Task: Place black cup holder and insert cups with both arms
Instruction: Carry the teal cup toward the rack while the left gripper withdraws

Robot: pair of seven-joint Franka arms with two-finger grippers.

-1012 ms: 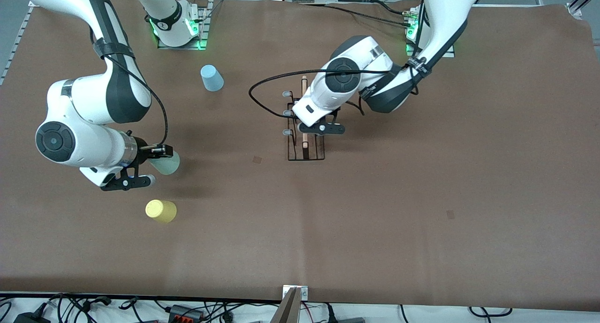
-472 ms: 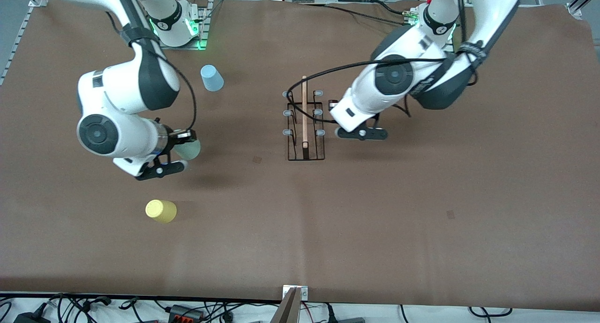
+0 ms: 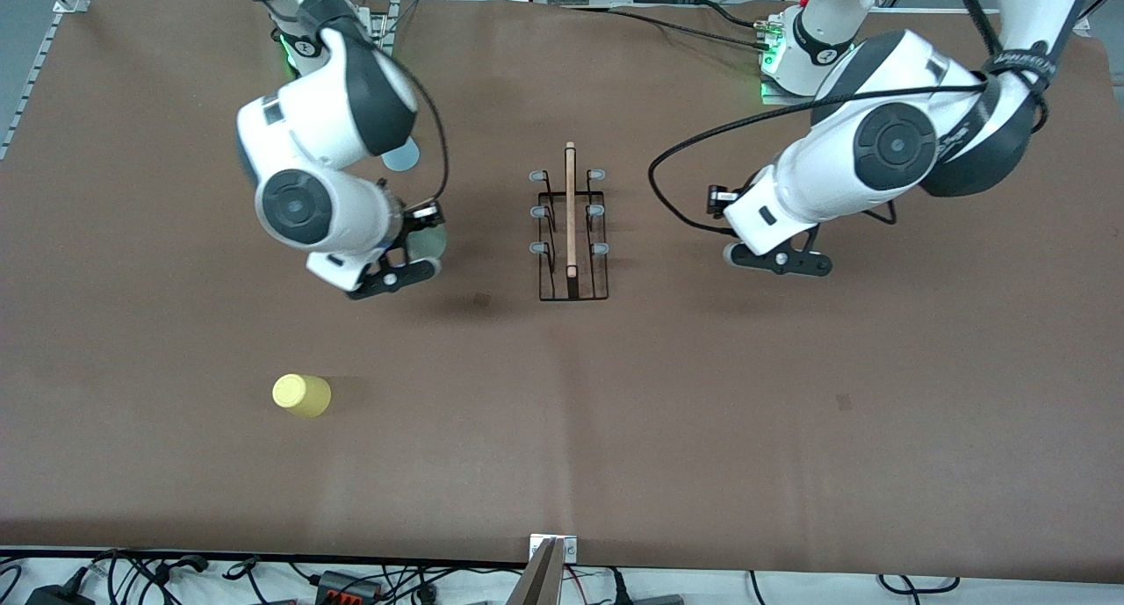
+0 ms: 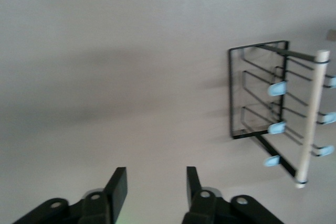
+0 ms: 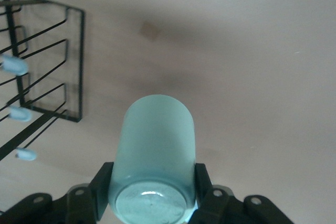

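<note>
The right gripper [image 5: 152, 195] clamps the mint cup [image 5: 153, 166] by its base, the cup upside down between the fingers with its mouth toward the bench. In the front view this gripper [image 3: 413, 252] hangs over the bench [image 3: 702, 429] just beside the rack [image 3: 571, 223], on the right arm's side of it. A second ago it was well away from the rack, close above the yellow cup [image 3: 301, 395]; it has since carried the mint cup [image 3: 428, 241] part of the way across, so the yellow cup is now well apart from it. The blue cup [image 3: 402, 155] sits near the right arm's base, largely hidden under that arm.

The left gripper [image 4: 156, 190] is empty, its fingers moderately spread over bare bench. A second ago it was down on the rod [image 3: 570, 210]; it has let go and drawn off toward the left arm's end, and the rack [image 4: 273, 108] now stands apart from it, upright on its base, all six prongs bare.

That suggests the placing step is finished and the first insertion is in hand. What seems left for the right arm is lining the cup's mouth up with a prong on its own side.
</note>
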